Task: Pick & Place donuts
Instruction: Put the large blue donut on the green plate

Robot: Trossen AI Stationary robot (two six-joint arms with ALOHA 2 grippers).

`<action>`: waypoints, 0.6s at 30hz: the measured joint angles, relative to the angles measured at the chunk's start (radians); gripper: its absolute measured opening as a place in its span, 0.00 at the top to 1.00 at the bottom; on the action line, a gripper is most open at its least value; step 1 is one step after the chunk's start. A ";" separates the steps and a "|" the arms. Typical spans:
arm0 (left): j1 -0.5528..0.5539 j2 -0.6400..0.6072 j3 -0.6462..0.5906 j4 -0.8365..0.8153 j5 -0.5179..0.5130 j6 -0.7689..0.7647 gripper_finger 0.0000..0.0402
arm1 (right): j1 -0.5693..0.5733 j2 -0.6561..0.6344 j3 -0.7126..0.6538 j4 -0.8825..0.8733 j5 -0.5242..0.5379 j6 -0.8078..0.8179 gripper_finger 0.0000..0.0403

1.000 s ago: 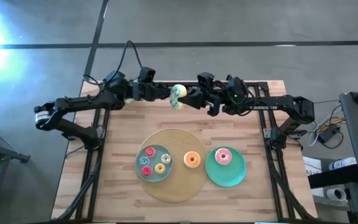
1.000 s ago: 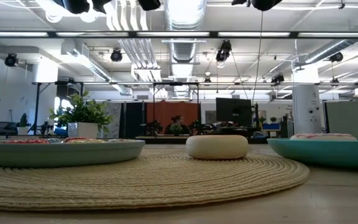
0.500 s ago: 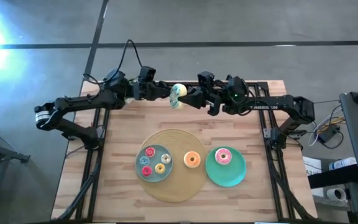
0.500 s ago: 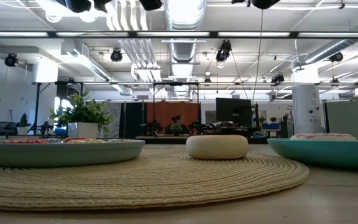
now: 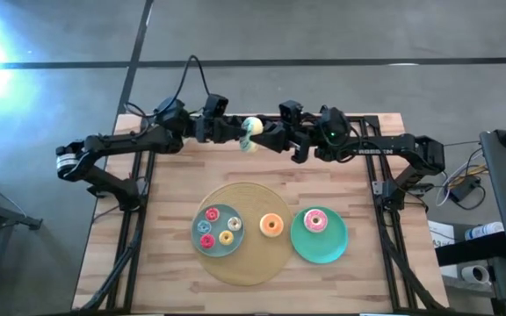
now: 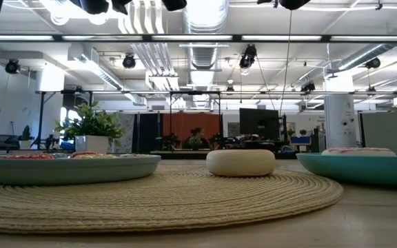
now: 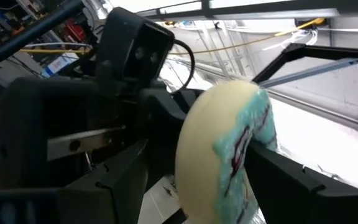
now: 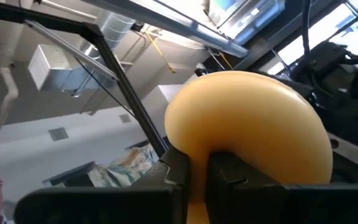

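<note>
Both grippers met above the far middle of the table in the high view: the left gripper (image 5: 238, 133) and the right gripper (image 5: 264, 137) faced each other with a cream-coloured toy donut iced pale green (image 5: 251, 134) held in the air between them. Whether the left gripper's fingers were pressing it or standing apart could not be told from above. Nearer the front, a round woven straw mat (image 5: 247, 268) lay on the pale wooden slatted table (image 5: 165, 228). On the mat sat a small round grey-blue plate (image 5: 217, 240) carrying five little donuts, and just beside it an orange-iced donut (image 5: 271, 225) lay directly on the weave. A round green plate (image 5: 330, 244), overlapping the mat's right edge, bore a pink-iced donut (image 5: 314, 221).

From the low view the grey-blue plate (image 6: 60, 167) stood left, the orange-iced donut (image 6: 240, 162) showed its cream side in the middle of the mat (image 6: 164, 196), and the green plate (image 6: 364, 167) stood right.

The left wrist view showed the pale-green-iced donut (image 7: 219, 155) on edge, close against the right arm's dark body; the left fingers' stance could not be told.

The right wrist view showed the donut's plain cream back (image 8: 247, 127) pinched at its lower rim by the right gripper's two dark fingertips (image 8: 178, 171), closed together on it.
</note>
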 joint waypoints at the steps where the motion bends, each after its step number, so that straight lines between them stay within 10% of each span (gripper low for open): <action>1: 0.000 -0.002 0.000 0.007 0.009 0.000 0.42 | 0.000 -0.001 0.000 0.006 0.000 0.000 0.96; 18: 0.000 -0.008 -0.001 0.036 0.031 0.000 0.54 | 0.000 0.000 -0.021 -0.027 0.026 0.004 0.91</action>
